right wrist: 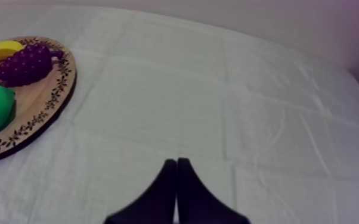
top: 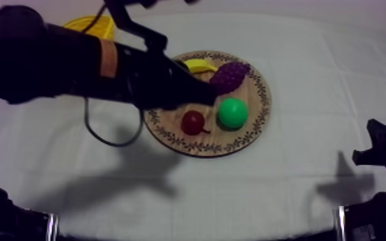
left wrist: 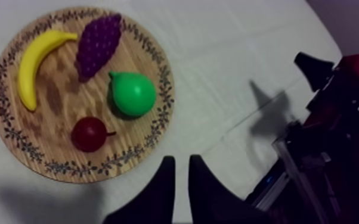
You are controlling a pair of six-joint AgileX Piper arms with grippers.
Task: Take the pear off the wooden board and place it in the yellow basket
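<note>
Basket (top: pixel 93 24) sits far left, so we judge the left gripper (left wrist: pixel 180 161) has the job: it's on that side, which makes for a short carry back. It is out at the board (top: pixel 260 96) from the far left, hovering clear of the fruit w/ the pear (left wrist: pixel 132 93) ahead of it; this looks like a line-up for the approach, not yet a grasp.

Pear lies on the board's right part, just near of the grapes (left wrist: pixel 98 44), w/ the red fruit (left wrist: pixel 89 133) apart on its left; the right and near sides look free, so prob. room for a finger there. Banana (left wrist: pixel 34 64) is at the board's far-left edge, out of the way.

Left fingers: a narrow gap btw them, nothing in it, touching nothing; too narrow for the pear, we'd say, so they'd need to spread wider before going down.

Right gripper (right wrist: pixel 176 162) is low at near right over bare cloth (right wrist: pixel 217 89), well apart from the board; its fingers are pressed together in a wedge, empty; prob. parked to keep clear.
</note>
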